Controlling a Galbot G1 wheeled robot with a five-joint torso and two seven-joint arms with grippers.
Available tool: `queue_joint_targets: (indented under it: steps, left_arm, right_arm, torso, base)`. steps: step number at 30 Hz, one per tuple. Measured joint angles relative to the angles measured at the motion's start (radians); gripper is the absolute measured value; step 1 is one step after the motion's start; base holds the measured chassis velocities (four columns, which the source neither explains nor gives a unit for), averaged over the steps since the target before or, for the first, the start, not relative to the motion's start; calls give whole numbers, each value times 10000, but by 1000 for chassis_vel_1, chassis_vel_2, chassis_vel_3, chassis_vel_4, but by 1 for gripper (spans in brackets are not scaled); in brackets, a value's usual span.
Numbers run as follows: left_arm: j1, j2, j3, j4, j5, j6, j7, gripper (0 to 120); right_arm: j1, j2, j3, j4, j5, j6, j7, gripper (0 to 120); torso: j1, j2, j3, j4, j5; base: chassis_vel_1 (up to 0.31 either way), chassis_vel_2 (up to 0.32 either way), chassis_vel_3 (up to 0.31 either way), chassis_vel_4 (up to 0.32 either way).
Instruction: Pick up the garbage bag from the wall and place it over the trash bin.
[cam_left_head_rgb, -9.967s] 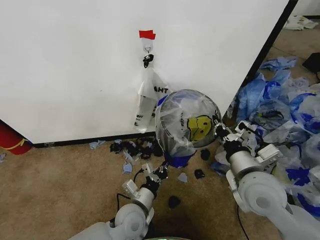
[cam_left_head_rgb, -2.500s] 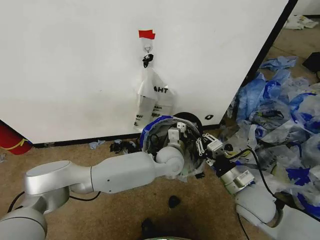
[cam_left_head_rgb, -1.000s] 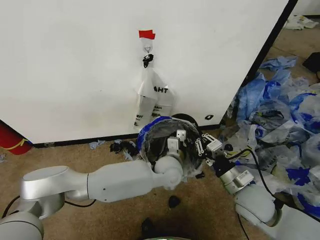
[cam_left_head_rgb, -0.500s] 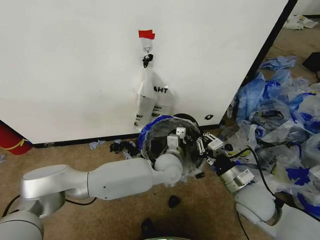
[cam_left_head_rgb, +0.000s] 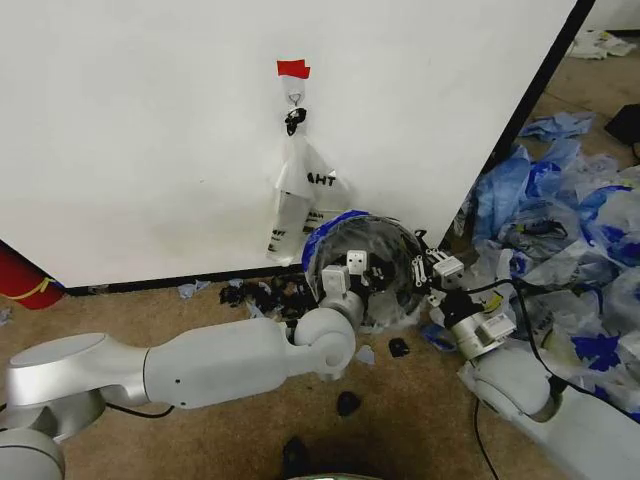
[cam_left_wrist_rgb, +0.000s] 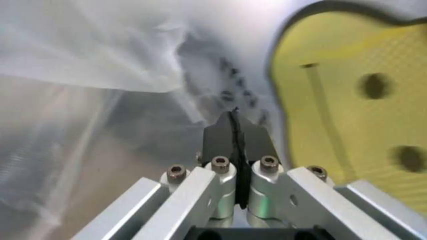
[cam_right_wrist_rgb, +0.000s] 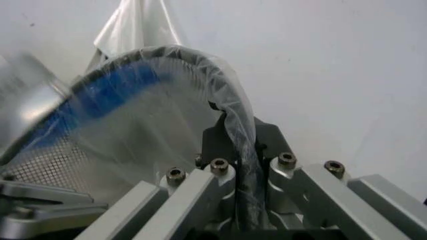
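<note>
Closest to me on the carpet (cam_left_head_rgb: 150, 310) lie small black scraps (cam_left_head_rgb: 347, 403), just short of my two arms. My left hand (cam_left_head_rgb: 352, 272) reaches into the mouth of the trash bin (cam_left_head_rgb: 398, 262), fingers pressed together with nothing between them; from the left wrist I see the closed pads (cam_left_wrist_rgb: 233, 135) against translucent film with the yellow smiley face (cam_left_wrist_rgb: 347, 100) just beside them. My right hand (cam_left_head_rgb: 437, 272) sits at the bin's right edge, its fingers (cam_right_wrist_rgb: 237, 140) clamped on the rim (cam_right_wrist_rgb: 200, 65) with the plastic bunched between them. The bag's blue patch lies draped over the bin's far rim. To the right a heap of blue and clear bags (cam_left_head_rgb: 570, 220) crowds the floor. Behind the bin stands the wall (cam_left_head_rgb: 150, 130), where a narrower white bag (cam_left_head_rgb: 300, 195) hangs from the hook (cam_left_head_rgb: 294, 98) under red tape (cam_left_head_rgb: 293, 68). A red cylinder (cam_left_head_rgb: 22, 275) stands far left.
</note>
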Motion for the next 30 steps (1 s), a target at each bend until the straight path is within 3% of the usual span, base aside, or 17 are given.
queue_joint_targets:
  steps: [9,14,18,23,28,30]
  left_arm:
    - [-452,236,56,-608,-340,9,-79,0]
    - [-687,1038,50,-1144,-491,29,-106,0]
    - [-629,2040,-174,-1794,-573,43,-66,0]
    - [84,2833,-916,-2347,-511,43,58,0]
    - [1689,4340,-3288,-3364,-514,7,653,0]
    - [2026,4586,-3724,-3504,-544,-4,740,0]
  right_arm:
    - [22,235,3,-603,-81,39,23,0]
    - [0,334,103,-681,141,43,242,0]
    - [11,465,196,-694,509,16,458,0]
    - [79,507,290,-574,1070,-11,530,0]
    - [-119,473,377,65,2378,-211,1014,0]
    - [-172,497,380,146,2593,-225,1101,0]
  torso:
    - [0,0,0,-1,1]
    - [0,0,0,-2,-1]
    - [0,0,0,1,-1]
    - [0,0,0,-3,-2]
    - [-1,1,-1,1,0]
    - [-1,0,-2,2,0]
  base:
    - [0,0,0,0]
    - [0,0,0,0]
    - [0,0,0,0]
    - [0,0,0,0]
    - [0,0,0,0]
    - [0,0,0,0]
